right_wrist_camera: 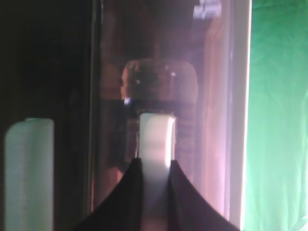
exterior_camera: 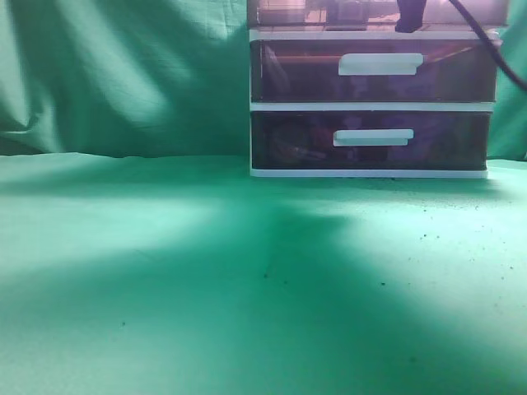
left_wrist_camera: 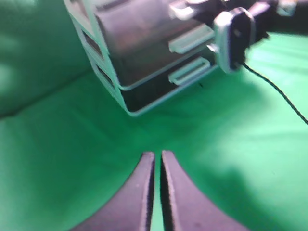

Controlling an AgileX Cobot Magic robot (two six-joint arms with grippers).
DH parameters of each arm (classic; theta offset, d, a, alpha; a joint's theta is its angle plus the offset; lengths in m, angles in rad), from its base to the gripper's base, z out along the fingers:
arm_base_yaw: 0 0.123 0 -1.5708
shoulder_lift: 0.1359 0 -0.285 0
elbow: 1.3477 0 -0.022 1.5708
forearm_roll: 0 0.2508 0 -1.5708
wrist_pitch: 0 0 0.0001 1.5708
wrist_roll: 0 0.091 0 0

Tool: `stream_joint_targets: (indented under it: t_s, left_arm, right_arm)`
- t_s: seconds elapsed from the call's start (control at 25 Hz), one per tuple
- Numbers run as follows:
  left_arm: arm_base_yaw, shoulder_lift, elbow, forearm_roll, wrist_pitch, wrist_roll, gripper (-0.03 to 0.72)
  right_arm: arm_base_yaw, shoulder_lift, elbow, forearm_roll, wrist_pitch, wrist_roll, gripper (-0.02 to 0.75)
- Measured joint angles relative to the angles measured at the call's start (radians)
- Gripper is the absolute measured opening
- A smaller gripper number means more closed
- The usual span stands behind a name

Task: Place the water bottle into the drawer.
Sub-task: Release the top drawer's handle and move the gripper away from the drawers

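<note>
Green cloth behind, right claw [right_wrist_camera: 155, 166] clamps drawer [right_wrist_camera: 192, 62] handle [right_wrist_camera: 156, 144] (upright); left claw [left_wrist_camera: 157, 159] closed.

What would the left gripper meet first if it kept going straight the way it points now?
Probably the green cloth, then the drawer unit beyond it. The left gripper is shut, and nothing else shows in that line, though depth is unclear.

— How's my exterior feed? I see a broad dark shadow across the green cloth-covered table [exterior_camera: 123, 271], with brighter patches at left and right.

— Soft overall, with a blue-green cast. The translucent purple-brown three-drawer unit [exterior_camera: 370, 99] is dim inside.

— My left wrist view is blurred, especially the unit. The right wrist view is murky, dark at left, with the white bar handle [right_wrist_camera: 156, 159] glaring pale.
</note>
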Motion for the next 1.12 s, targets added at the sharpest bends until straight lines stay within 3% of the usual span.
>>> stream_joint_targets:
  t_s: [0.44,0.56,0.72,0.84,0.88,1.12]
  left_arm:
    - [0.0,-0.002,0.015,-0.036,-0.019,-0.001,0.0]
    - [0.0,-0.002,0.015,-0.014,-0.019,-0.001,0.0]
    - [0.0,-0.002,0.015,-0.008,-0.019,-0.001,0.0]
    - [0.0,-0.002,0.015,-0.008,-0.019,-0.001,0.0]
    - [0.0,-0.002,0.015,-0.008,-0.019,-0.001,0.0]
    - [0.0,-0.002,0.015,-0.008,-0.019,-0.001,0.0]
  right_arm:
    - [-0.039,0.053,-0.055,-0.07,-0.035,-0.004,0.088]
    - [-0.042,0.053,-0.062,-0.08,-0.049,-0.011,0.253]
    - [-0.042,0.053,-0.061,-0.082,-0.057,0.016,0.4]
    - [-0.042,0.053,-0.061,-0.082,-0.055,0.057,0.391]
    - [-0.042,0.053,-0.061,-0.082,-0.054,0.067,0.433]
    - [-0.042,0.053,-0.061,-0.082,-0.041,0.084,0.418]
